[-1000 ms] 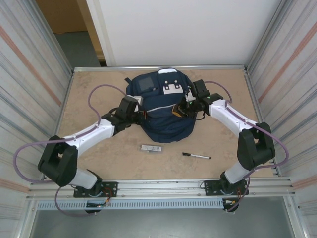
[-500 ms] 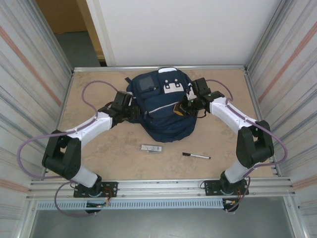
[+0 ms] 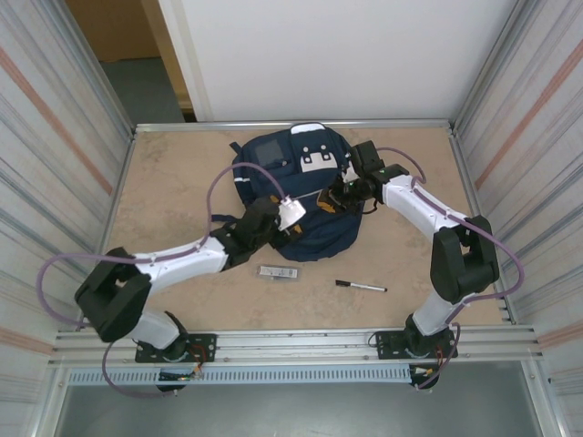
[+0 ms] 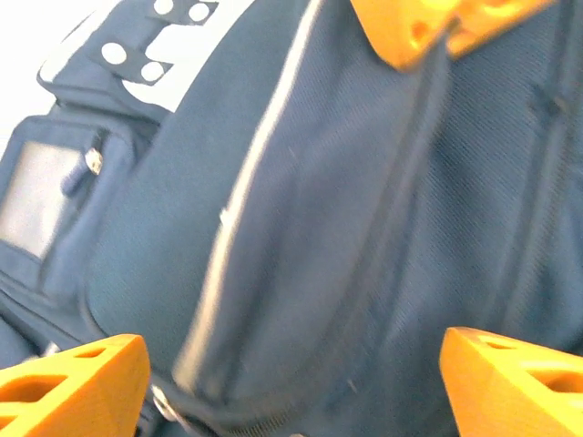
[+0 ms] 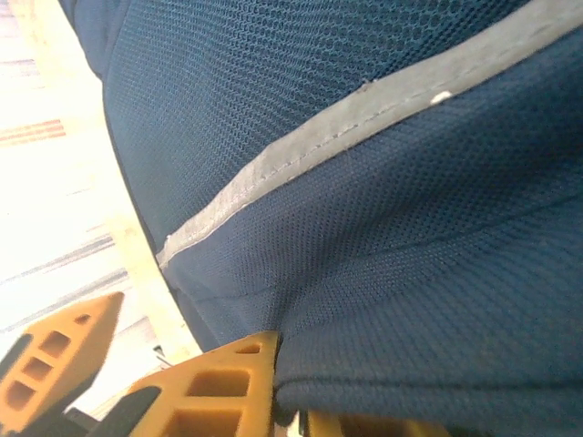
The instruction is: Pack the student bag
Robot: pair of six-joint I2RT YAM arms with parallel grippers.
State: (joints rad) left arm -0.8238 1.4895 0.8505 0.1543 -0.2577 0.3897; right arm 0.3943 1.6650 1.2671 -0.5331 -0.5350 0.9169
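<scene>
A navy bag (image 3: 296, 196) lies toward the far middle of the tabletop (image 3: 173, 173). The left pincer (image 3: 290, 217) is over the bag's near left part. The right pincer (image 3: 330, 202) is at its right side. In front of the bag lie a grey box (image 3: 278, 272) and, to its right, a pen (image 3: 361, 287), apart from each other.

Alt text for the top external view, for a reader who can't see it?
A navy student bag lies in the middle of the table, with the left gripper over its near front and the right gripper against its right side. Nearer the arm bases, a small grey rectangular item and a black pen lie outside the bag.
</scene>
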